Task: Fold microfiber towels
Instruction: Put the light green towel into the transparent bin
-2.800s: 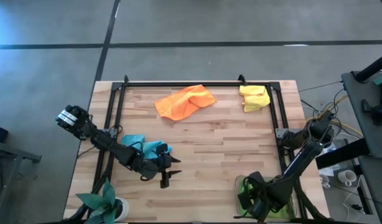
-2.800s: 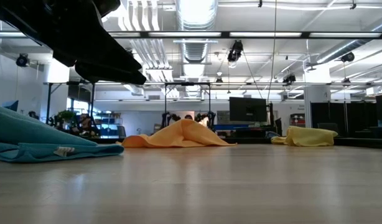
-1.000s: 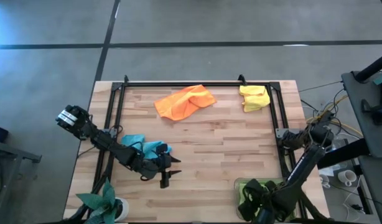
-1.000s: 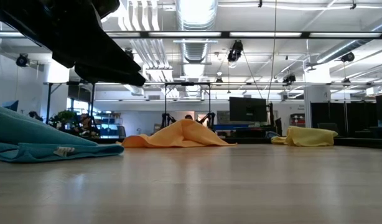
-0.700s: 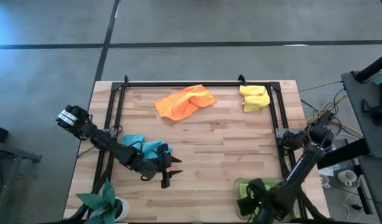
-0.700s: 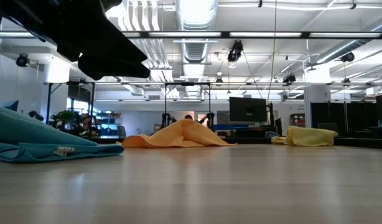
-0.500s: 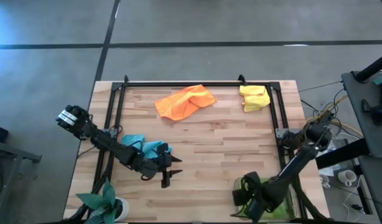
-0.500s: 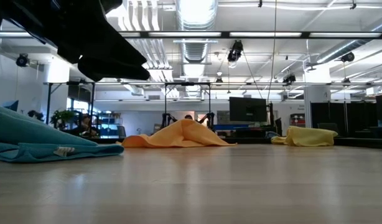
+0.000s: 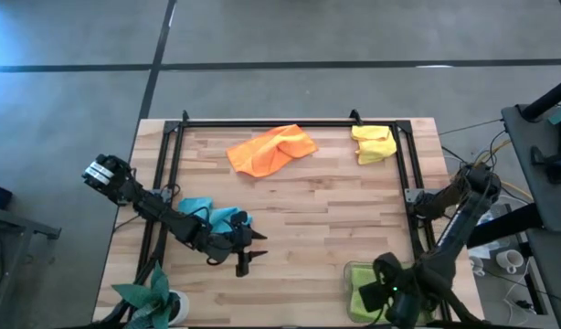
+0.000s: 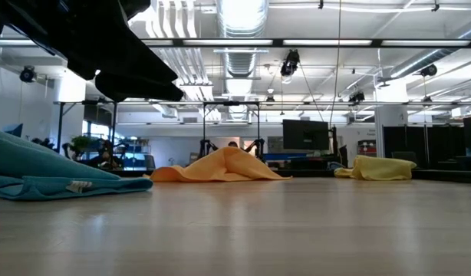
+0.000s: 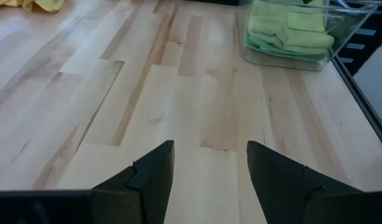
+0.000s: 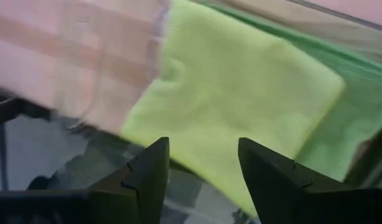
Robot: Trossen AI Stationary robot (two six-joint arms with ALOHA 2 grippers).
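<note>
A wooden tabletop [image 9: 299,210] seen from above, with two dark robot arms. The left tool [image 9: 245,260] hovers low near the seven o'clock area, its two fingers spread apart with only bare wood between them in the left wrist view. Just beside it, toward nine o'clock, lies a crumpled light blue towel [image 9: 212,217] — the arm's forearm partly covers it. An orange towel [image 9: 271,149] sits rumpled at about twelve o'clock near the far edge, and a smaller yellow towel [image 9: 373,143] lies bunched toward one o'clock, well apart from the orange one.

At the five o'clock corner stands a clear plastic tray [image 11: 353,18] holding folded cloths: a yellow-green towel [image 12: 241,106] on top of a darker green towel [image 12: 359,106]. The right tool [image 12: 200,165] hangs over this tray — its fingers stand apart, holding nothing, with the yellow-green towel lying just beyond them. A small leafy plant [image 9: 153,294] sits at the seven o'clock corner.
</note>
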